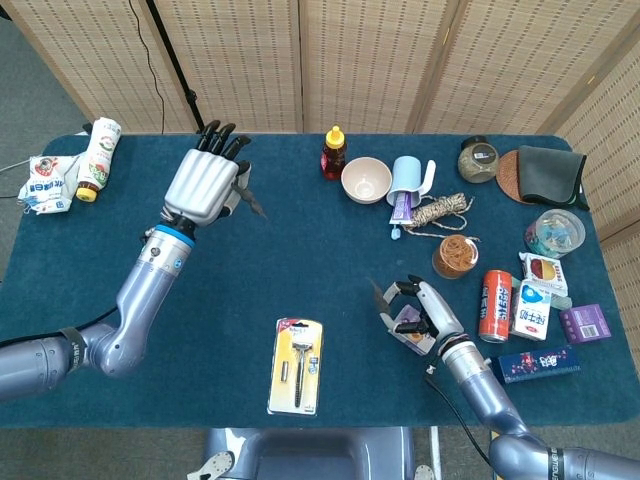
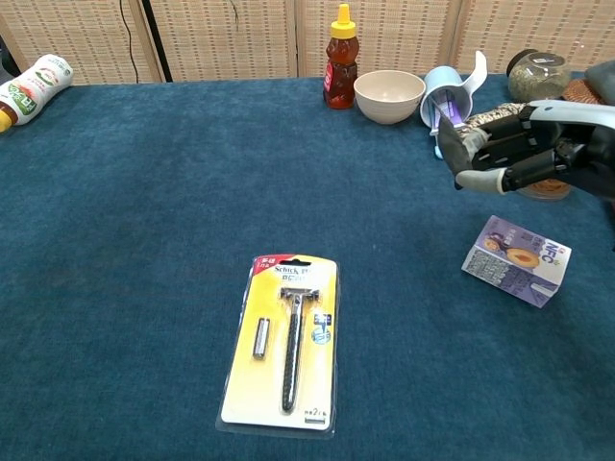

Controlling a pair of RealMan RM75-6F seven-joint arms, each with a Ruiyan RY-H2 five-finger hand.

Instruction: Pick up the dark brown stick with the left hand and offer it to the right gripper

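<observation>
We see our left hand (image 1: 203, 185) raised far left, holding the dark brown stick (image 1: 381, 294).

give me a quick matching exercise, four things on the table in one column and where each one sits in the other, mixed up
Things:
1. razor pack
2. honey bottle
3. red can
4. white bottle

Places:
A. far left end of the table
B. right side, beside a small carton
C. near edge, middle
D. far edge, left of the bowl

Pairs: 1-C, 2-D, 3-B, 4-A
</observation>
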